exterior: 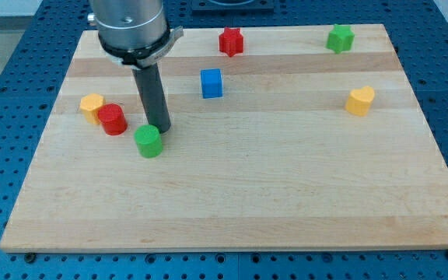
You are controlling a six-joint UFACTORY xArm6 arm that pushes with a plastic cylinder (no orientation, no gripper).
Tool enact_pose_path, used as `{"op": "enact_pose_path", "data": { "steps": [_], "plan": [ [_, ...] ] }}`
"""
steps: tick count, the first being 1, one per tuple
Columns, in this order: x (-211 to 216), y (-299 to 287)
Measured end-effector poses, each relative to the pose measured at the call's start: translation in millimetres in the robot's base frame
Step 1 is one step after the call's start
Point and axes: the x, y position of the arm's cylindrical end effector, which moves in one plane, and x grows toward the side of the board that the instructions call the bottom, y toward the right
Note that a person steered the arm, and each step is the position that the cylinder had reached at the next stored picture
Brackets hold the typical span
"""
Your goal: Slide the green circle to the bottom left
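The green circle (149, 141) is a short green cylinder on the wooden board (286, 187), at the view's left, a little above the middle height. My tip (160, 128) stands just above and to the right of it, touching or nearly touching its upper right edge. The dark rod rises from there to the arm's grey body at the view's top left.
A red cylinder (113, 119) and a yellow block (92, 106) lie close to the left of the green circle. A blue cube (211, 83) sits above right. A red star (231, 41), a green star (339, 38) and a yellow heart (359, 101) lie further right.
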Motion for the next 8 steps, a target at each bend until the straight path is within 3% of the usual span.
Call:
{"op": "enact_pose_path", "data": {
  "steps": [6, 8],
  "plan": [
    [83, -66],
    [73, -25]
  ]
}}
